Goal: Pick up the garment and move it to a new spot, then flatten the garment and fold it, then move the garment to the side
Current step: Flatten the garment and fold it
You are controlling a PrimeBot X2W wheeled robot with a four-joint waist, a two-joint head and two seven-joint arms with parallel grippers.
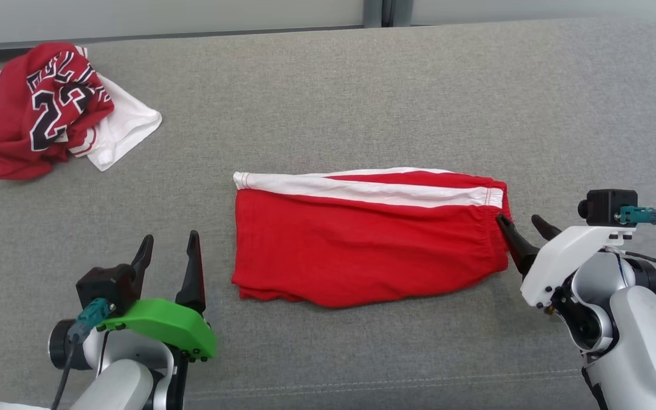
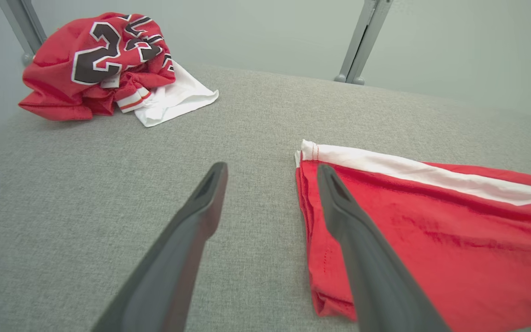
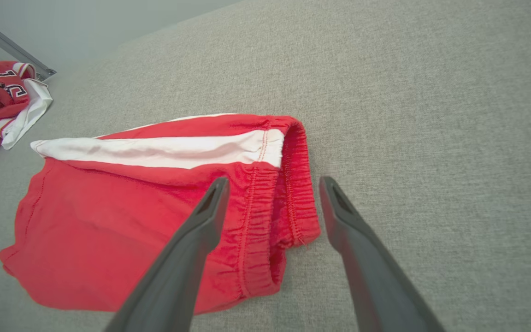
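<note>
Two open grippers, nothing held.

Shorts [image 1: 362,250] lie folded lengthwise on the grey cushion [image 1: 362,85], with the white stripe [image 1: 373,191] along their far edge. They are mostly flat, with light ripples across the red panel.

Left gripper [image 1: 171,236]: jaws spread wide and empty, just off the shorts' hem end [image 2: 311,221], clear of the cloth.

Right gripper [image 1: 518,218]: jaws spread wide and empty, at the shorts' waistband [image 3: 293,198]. One finger is over the elastic and the other is past it, over bare cushion. I can't tell whether the inner finger touches the cloth or hovers.

Jersey pile [image 1: 49,108] sits well beyond the hem end, on the far side of the shorts, out of the way.

My read: the lengthwise fold looks done. Next is likely a cross fold, waistband over to hem, or the shift aside.

How to do it well:
- Right: pinch all waistband layers at once, low on the elastic, so the stack doesn't split.
- Left: pin or pinch the hem end so the shorts don't drag.
- Carry the waistband low and straight along the shorts' length, and line up the stripe edges before letting go.
- Smooth the ripples out first; they'll lock in under a second fold.

Risk: catching the top layer only would open up the fold.
</note>
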